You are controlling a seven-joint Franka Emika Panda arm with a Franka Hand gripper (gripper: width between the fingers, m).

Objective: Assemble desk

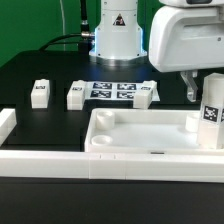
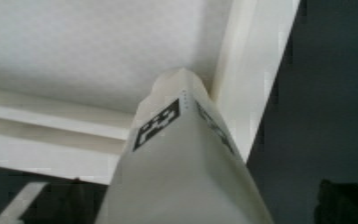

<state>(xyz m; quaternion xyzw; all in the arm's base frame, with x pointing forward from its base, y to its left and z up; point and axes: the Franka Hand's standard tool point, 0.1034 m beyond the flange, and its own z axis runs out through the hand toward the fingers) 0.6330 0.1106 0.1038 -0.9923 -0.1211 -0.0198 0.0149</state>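
Observation:
The white tabletop (image 1: 130, 128) lies rim-up near the front of the black table. One white square leg (image 1: 210, 112) with a tag stands upright in its corner at the exterior view's right. My gripper (image 1: 206, 97) hangs over that leg, open, with a finger on each side. In the wrist view the leg (image 2: 190, 150) runs up the middle to the tabletop's corner (image 2: 87, 60). The dark fingertips (image 2: 60, 205) stand off its sides with a gap showing, so my gripper (image 2: 202, 206) is not pressing on it. Loose legs lie behind: one (image 1: 40, 92), another (image 1: 78, 95) and a third (image 1: 148, 93).
The marker board (image 1: 113, 90) lies flat behind the tabletop, in front of the robot's base (image 1: 117, 40). Low white border rails run along the front (image 1: 90, 163) and the exterior view's left (image 1: 6, 125).

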